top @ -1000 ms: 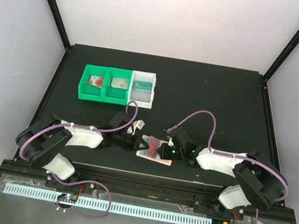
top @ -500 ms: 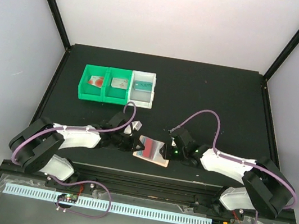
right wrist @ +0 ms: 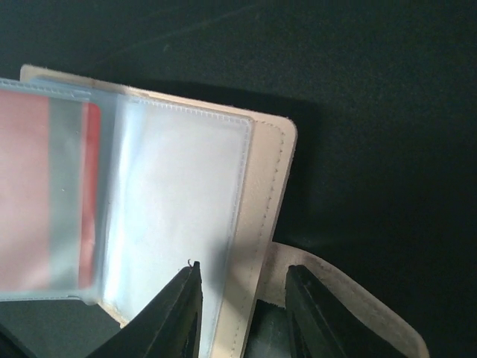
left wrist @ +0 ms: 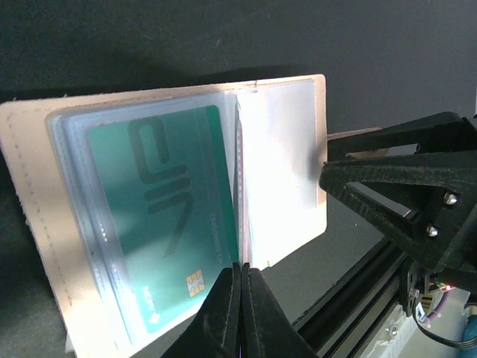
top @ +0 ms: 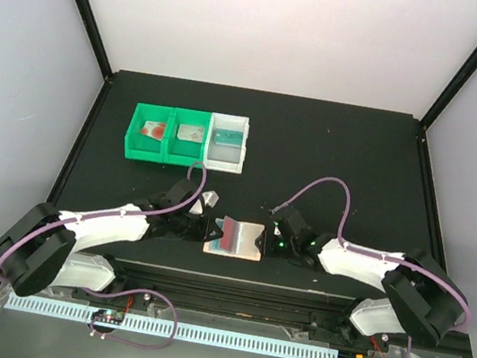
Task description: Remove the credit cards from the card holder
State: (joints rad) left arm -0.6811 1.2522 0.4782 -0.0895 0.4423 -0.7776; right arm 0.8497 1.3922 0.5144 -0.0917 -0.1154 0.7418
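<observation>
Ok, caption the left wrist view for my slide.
Teal credit card sleeved in the open card holder, shut left gripper at its near edge.

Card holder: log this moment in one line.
card holder: open | teal card: in sleeve | red card: in sleeve | left gripper: shut at card holder's edge | right gripper: open

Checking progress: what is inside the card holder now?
The card holder lies open. A teal card sits in one clear sleeve and a red card in another; the end sleeve looks empty. Whether more cards lie behind the stacked sleeves is hidden.
</observation>
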